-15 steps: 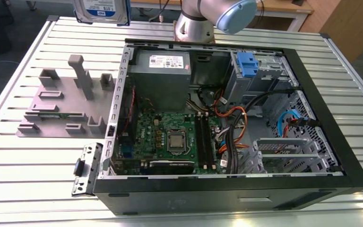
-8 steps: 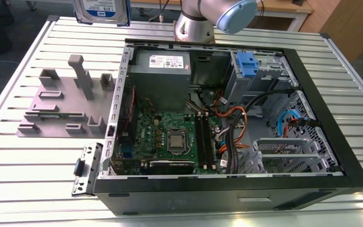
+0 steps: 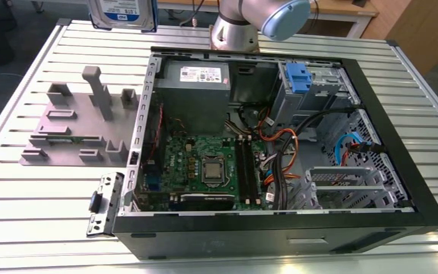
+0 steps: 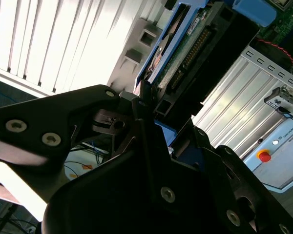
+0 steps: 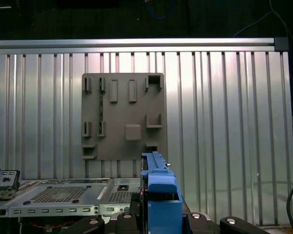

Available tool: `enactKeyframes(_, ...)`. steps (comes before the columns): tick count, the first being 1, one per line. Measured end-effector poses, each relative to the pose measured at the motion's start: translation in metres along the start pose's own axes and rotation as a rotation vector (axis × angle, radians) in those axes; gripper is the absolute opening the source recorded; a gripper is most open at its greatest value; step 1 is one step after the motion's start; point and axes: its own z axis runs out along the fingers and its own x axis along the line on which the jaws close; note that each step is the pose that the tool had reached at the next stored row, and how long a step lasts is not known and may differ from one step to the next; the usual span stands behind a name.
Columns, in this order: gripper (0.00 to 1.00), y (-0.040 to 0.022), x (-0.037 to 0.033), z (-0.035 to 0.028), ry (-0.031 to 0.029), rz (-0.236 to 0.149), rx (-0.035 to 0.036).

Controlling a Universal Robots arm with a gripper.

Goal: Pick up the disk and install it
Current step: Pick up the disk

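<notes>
Aluminium slatted table (disk aloft)

Table: I see the computer case on it.
Fixture plate: on the table, beside the case, on the exterior view's left.
Bracket: just beside the case, same side.
Disk: I have it up over the table.
Power supply box: in the case, other caddy on its exterior-view right.
</notes>
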Motion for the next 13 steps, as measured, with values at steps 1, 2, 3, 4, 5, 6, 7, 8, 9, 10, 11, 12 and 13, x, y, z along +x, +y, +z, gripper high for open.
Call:
enactKeyframes(1, 0.36, -0.0001, 0.0002, 0.0, 0.0, 0.0, 0.0)
enactKeyframes(2, 0.36, -0.0001, 0.0004, 0.0, 0.0, 0.0, 0.0)
enactKeyframes(3, 0.36, -0.0001, 0.0006, 0.0, 0.0, 0.0, 0.0)
enactKeyframes(4, 0.36, -0.0001, 0.0009, 0.0, 0.0, 0.0, 0.0)
enactKeyframes(5, 0.36, -0.0002, 0.0011, 0.0, 0.0, 0.0, -0.0001)
enactKeyframes(6, 0.36, -0.0002, 0.0013, 0.0, 0.0, 0.0, 0.0)
enactKeyframes(7, 0.36, -0.0003, 0.0015, 0.0, 0.0, 0.0, 0.0)
enactKeyframes(8, 0.36, -0.0003, 0.0017, 0.0, 0.0, 0.0, 0.0001)
enactKeyframes(9, 0.36, -0.0003, 0.002, 0.0, 0.0, 0.0, 0.0)
enactKeyframes(10, 0.36, -0.0004, 0.0022, 0.0, 0.0, 0.0, 0.0)
enactKeyframes(11, 0.36, -0.0004, 0.0024, 0.0, -0.0001, 0.0, 0.0001)
enactKeyframes(12, 0.36, -0.0004, 0.0027, 0.0, 0.0, 0.0, 0.0)
enactKeyframes(13, 0.36, -0.0005, 0.0029, 0.0, 0.0, 0.0, 0.0)
